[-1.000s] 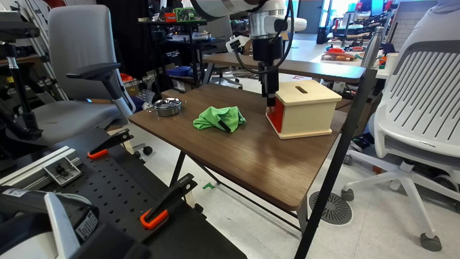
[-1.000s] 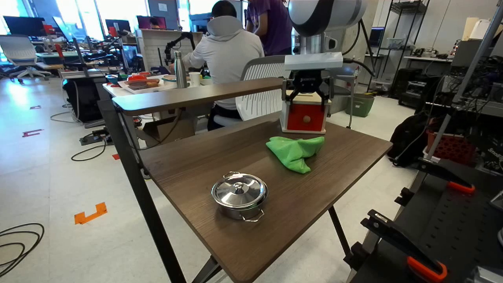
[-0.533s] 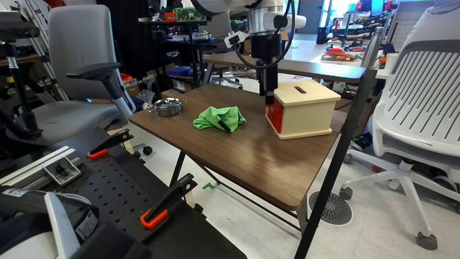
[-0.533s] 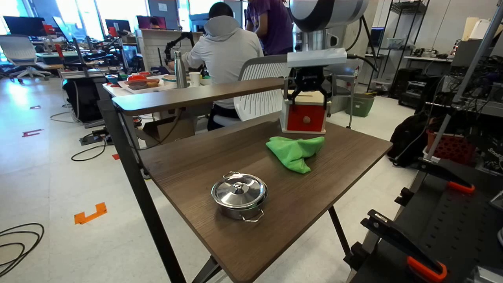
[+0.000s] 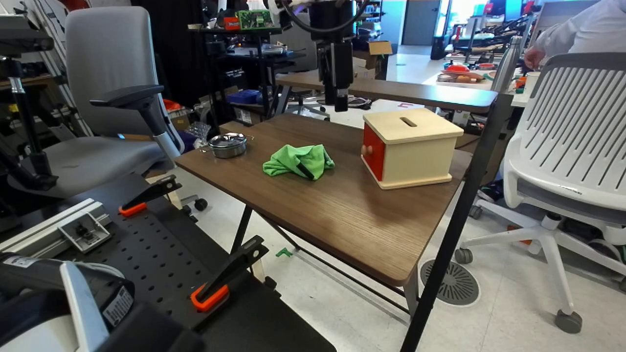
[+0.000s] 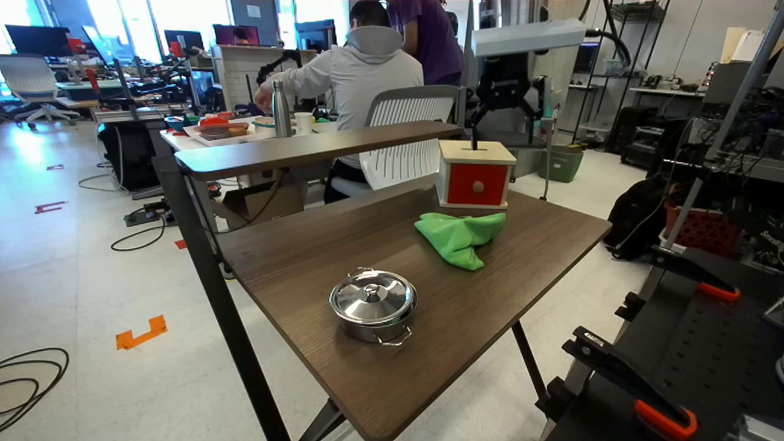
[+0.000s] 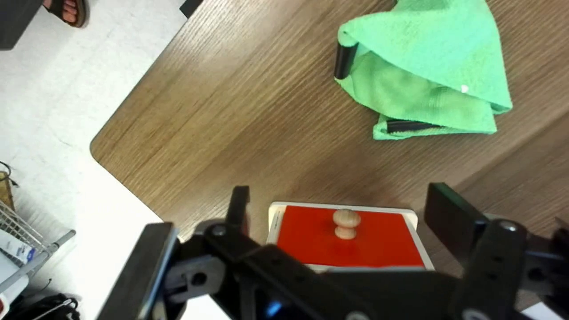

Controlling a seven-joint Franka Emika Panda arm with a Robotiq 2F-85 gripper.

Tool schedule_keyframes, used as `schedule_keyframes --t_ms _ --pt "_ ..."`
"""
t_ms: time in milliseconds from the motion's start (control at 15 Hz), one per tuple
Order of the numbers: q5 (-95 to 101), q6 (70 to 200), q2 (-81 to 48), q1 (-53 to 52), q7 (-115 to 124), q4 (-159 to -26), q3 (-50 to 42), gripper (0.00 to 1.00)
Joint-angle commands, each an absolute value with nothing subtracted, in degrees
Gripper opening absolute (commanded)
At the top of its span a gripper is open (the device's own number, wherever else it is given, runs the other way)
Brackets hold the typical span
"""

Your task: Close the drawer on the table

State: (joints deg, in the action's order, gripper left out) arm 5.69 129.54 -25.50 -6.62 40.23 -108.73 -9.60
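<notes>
A pale wooden box (image 5: 420,159) with a slot in its lid stands on the brown table (image 5: 342,210). Its red drawer front (image 6: 458,184) has a round wooden knob (image 6: 478,187) and looks flush with the box in both exterior views. In the wrist view the red front (image 7: 306,233) and knob (image 7: 346,220) lie between the fingers, beyond them. My gripper (image 7: 340,193) is open and empty. In an exterior view the gripper (image 5: 336,101) hangs above the table, higher than the box and apart from it. It also shows wide open in an exterior view (image 6: 502,142).
A crumpled green cloth (image 5: 299,161) lies in front of the drawer. A lidded metal pot (image 6: 372,306) stands at the far end of the table. A raised shelf (image 5: 415,94) runs along one side. A white chair (image 6: 398,150) and a seated person (image 6: 373,86) are behind the box.
My gripper has risen and moved back from the drawer front, staying open. The knob is now uncovered. Box, cloth and pot have not moved. The seated person and chair shifted.
</notes>
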Motion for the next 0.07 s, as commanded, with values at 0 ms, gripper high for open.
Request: schedule_keyframes --t_ms 0 --pt "6.11 129.41 -25.03 -5.96 40.39 -109.20 -8.85 1.00"
